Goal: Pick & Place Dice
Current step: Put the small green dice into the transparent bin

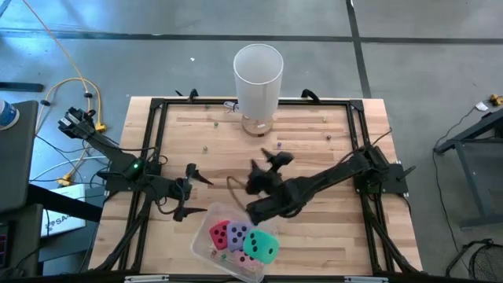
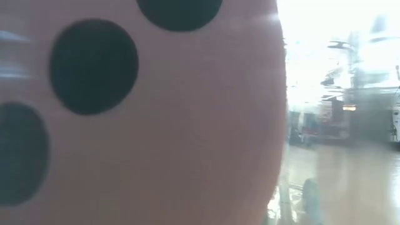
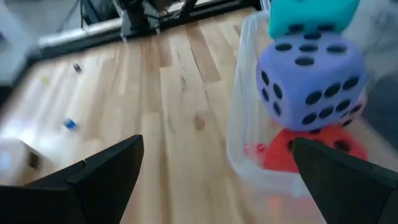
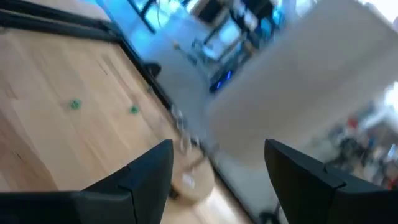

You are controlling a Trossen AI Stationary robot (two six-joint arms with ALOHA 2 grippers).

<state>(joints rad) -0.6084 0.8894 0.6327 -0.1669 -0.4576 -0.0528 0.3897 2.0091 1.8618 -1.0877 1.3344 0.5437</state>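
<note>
**Dice wait in their tray while both arms hang open**

From where I stand, all four dice sit bunched in a clear plastic tray (image 1: 203, 245) at the near edge of the table (image 1: 314, 134): the red die (image 1: 219, 233), the purple die (image 1: 237, 233), the teal die (image 1: 261, 245) and a pink die (image 1: 238, 257) tucked low between them. The left gripper (image 1: 192, 192) hovers just beside the tray's far-left corner, fingers spread wide and holding nothing; its own camera looks past those fingers (image 3: 106, 171) at the purple die stacked over the red one. The right gripper (image 1: 271, 161) sits mid-table, pointed toward the tall white cup (image 1: 258, 75) at the far edge, also spread and empty.

My guess is the left arm is drawing back from the tray. To pick a die well, it should come down over the topmost cube, square its fingers to two flat faces, and squeeze gently, since foam gives. Lifting straight up should keep the light tray from dragging along
</note>
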